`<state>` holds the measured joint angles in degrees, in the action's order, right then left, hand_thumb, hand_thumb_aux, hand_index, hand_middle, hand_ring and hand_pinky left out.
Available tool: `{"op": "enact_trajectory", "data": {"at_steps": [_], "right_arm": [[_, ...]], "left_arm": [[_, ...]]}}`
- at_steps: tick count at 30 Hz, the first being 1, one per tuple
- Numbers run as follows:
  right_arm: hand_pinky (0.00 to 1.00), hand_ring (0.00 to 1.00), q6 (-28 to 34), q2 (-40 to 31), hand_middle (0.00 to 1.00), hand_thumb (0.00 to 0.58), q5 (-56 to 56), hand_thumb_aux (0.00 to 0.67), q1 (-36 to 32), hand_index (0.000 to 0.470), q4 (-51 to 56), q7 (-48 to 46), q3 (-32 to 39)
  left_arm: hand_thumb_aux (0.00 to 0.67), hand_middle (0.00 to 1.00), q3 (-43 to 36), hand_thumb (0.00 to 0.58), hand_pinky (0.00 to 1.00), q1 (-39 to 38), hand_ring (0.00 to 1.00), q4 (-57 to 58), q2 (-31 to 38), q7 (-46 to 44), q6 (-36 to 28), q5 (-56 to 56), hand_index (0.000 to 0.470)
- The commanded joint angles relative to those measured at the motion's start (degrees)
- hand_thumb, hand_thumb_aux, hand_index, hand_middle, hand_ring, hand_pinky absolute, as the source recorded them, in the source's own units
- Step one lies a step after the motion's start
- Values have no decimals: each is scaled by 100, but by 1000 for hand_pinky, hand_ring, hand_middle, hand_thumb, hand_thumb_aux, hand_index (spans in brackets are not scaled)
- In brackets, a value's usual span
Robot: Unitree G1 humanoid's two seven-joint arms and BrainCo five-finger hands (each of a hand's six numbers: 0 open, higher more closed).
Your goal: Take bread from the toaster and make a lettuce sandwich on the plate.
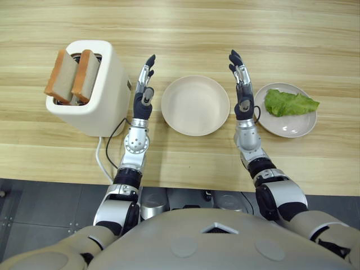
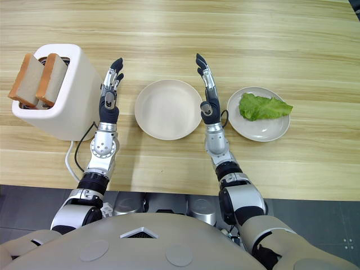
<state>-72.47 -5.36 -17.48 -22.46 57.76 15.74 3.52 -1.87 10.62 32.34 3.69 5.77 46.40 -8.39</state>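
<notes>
Apparently the first step is not yet done: two bread slices [image 1: 73, 76] stand in the toaster [image 1: 107, 93], and the middle plate [image 1: 195, 107] is bare. The left robot hand [image 1: 143, 93] and the right robot hand [image 1: 242, 84] flank it, fingers straight, holding nothing. Next, the left should pinch one slice.

bread slices [image 1: 62, 76]: lower parts hidden in toaster [image 1: 109, 90] slots | cord [image 1: 99, 153]: end lost at table [image 1: 225, 22] edge

Matt wooden table [image 1: 225, 22], glossy plate [image 1: 195, 106], smooth plastic toaster [image 1: 107, 95]
</notes>
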Motion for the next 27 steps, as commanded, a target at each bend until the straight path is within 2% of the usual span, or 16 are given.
{"op": "enact_trajectory", "data": {"at_steps": [1, 16, 18, 22, 27], "right_arm": [[0, 0, 46, 14, 0, 0, 3, 0, -15, 0, 1, -37, -8], [0, 0, 44, -13, 0, 0, -37, 0, -23, 0, -28, -14, -16], [0, 0, 20, -152, 0, 0, -90, 0, 8, 0, -207, 6, -70], [0, 0, 32, -886, 0, 0, -346, 0, 158, 0, -852, 155, -446], [0, 0, 276, -1911, 0, 0, -510, 0, 252, 0, -1229, 469, -1111]], "left_arm": [[0, 0, 31, 0, 0, -45, 0, -69, 12, -2, -43, -4, 0], [0, 0, 30, 0, 0, -66, 0, -199, 33, 56, -65, -105, 0], [0, 0, 40, 0, 0, -239, 0, -823, 128, 358, -265, -747, 0], [0, 0, 146, 0, 0, -999, 0, -3360, 271, 285, -1034, -1873, 0], [0, 0, 614, 0, 0, -1576, 0, -5732, 465, -321, -2234, -1575, 0]]}}
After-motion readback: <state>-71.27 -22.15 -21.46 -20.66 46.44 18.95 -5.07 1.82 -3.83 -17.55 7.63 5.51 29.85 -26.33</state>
